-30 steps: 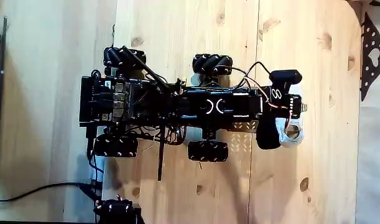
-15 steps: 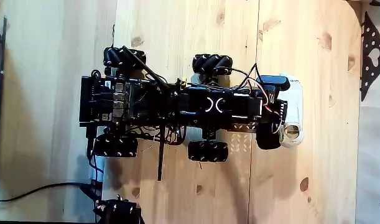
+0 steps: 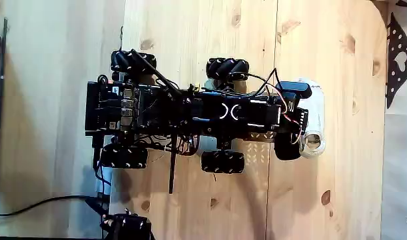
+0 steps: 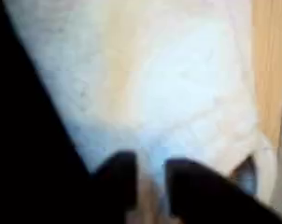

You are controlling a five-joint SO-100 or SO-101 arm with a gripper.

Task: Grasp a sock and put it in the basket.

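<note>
In the fixed view, a black cable (image 3: 30,205) is trailing across the lower left of the pale wooden tabletop (image 3: 190,33). A wheeled black robot base (image 3: 123,113) is sitting to its right, with rollered wheels (image 3: 226,69) showing above and below its body. The arm (image 3: 236,112) is stretching rightward along the base, and the end effector (image 3: 298,110) is hanging directly over the sock (image 3: 314,127). The sock is lying on the tabletop just past the right end of the base, its round opening at the lower end. In the wrist view, the sock (image 4: 169,84) is looming pale and blurred, with two dark fingertips (image 4: 118,177) at the bottom edge standing slightly apart; whether they are gripping it I cannot tell.
</note>
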